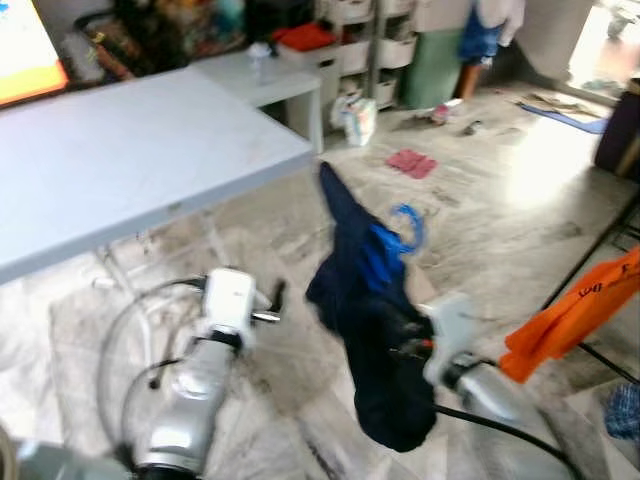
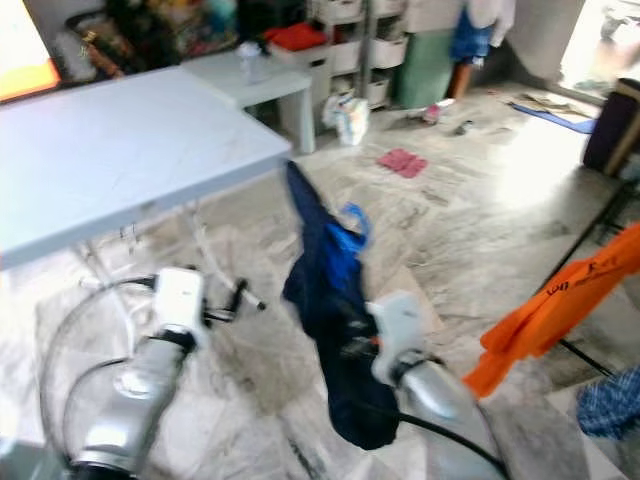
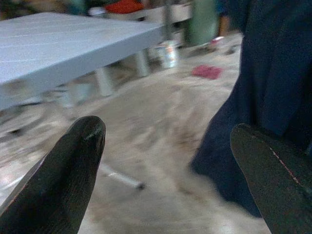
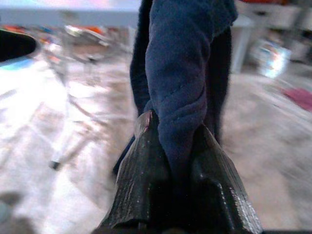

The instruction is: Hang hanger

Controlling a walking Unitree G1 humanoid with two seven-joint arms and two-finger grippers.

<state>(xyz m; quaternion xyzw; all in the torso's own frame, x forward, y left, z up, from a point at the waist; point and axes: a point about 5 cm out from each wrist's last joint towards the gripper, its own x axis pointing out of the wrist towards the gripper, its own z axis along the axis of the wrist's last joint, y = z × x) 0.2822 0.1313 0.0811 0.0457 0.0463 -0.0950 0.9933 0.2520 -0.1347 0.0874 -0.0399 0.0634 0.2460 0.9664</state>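
A dark navy garment [image 1: 365, 300] hangs on a blue hanger whose hook [image 1: 408, 228] sticks out at its upper right. My right gripper [image 4: 173, 161] is shut on a thick fold of the garment and holds it up above the floor, in front of me and slightly right. My left gripper [image 1: 275, 300] is to the left of the garment, apart from it. Its two black fingers [image 3: 73, 165] stand wide open with nothing between them. In the left wrist view the garment [image 3: 263, 87] hangs just past one fingertip.
A large grey folding table [image 1: 120, 150] fills the left, its corner close to the garment's top. An orange garment [image 1: 570, 315] hangs on a black rack at the right. A pink cloth [image 1: 411, 162] lies on the marble floor. Shelves with bins [image 1: 350, 50] stand at the back.
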